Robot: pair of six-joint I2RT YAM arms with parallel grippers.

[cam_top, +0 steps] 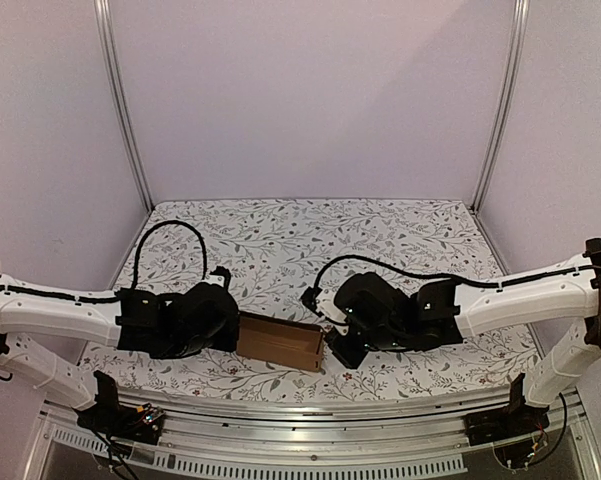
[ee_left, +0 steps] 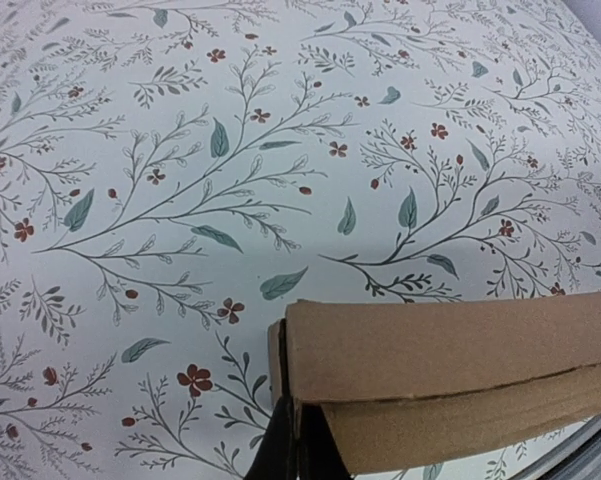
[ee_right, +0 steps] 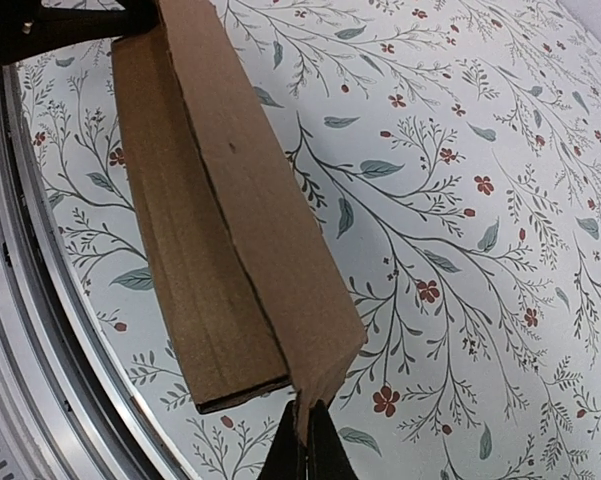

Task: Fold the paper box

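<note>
The paper box [cam_top: 280, 341] is plain brown cardboard, folded into a long narrow shape, held between my two arms near the table's front edge. My left gripper [ee_left: 295, 440] is shut on its left end, pinching the cardboard wall [ee_left: 450, 360] between both fingers. My right gripper [ee_right: 307, 450] is shut on the right end, clamping a thin flap edge of the box [ee_right: 240, 210]. In the top view the left gripper [cam_top: 230, 325] and right gripper [cam_top: 330, 335] sit at either end of the box.
The floral tablecloth [cam_top: 300, 235] covers the table. A metal rail [cam_top: 310, 415] runs along the front edge, close under the box. Frame posts [cam_top: 125, 100] stand at the back corners.
</note>
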